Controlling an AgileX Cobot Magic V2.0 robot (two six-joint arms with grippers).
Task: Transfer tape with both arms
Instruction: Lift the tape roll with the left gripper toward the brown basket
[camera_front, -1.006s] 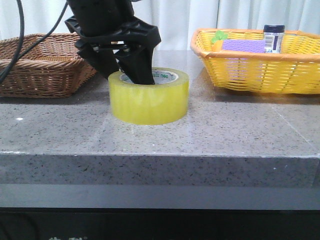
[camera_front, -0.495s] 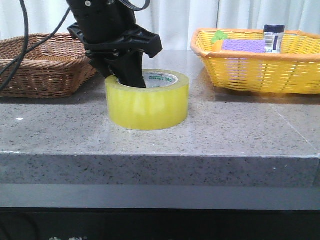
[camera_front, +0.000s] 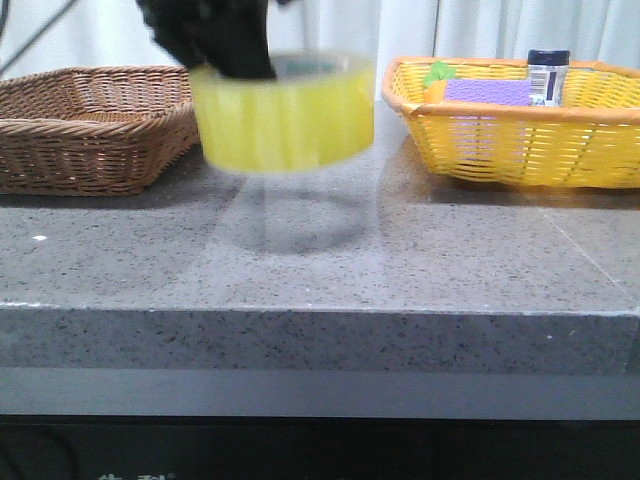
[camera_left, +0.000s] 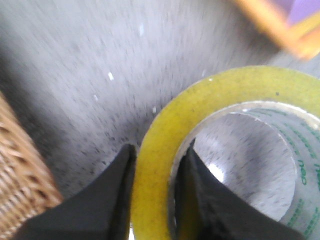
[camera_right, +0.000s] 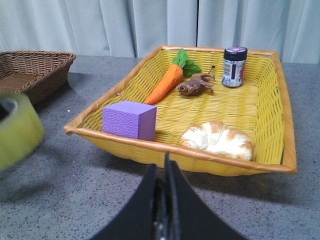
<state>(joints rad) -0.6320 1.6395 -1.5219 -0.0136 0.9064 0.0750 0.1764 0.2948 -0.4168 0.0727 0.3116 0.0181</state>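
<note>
My left fingers (camera_left: 152, 195) pinch one wall of the tape (camera_front: 283, 110), clear above the tabletop (camera_front: 320, 260); it could swing and slip. My right fingers (camera_right: 163, 200) are clenched, empty.

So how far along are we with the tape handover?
Done: the left pincer has clamped the wall of the tape, one finger inside the core, one outside, and the roll is off the table. In hand: the lift, blurred with motion. Left: the right pincer, shut and empty by the yellow basket, has yet to take it.
</note>
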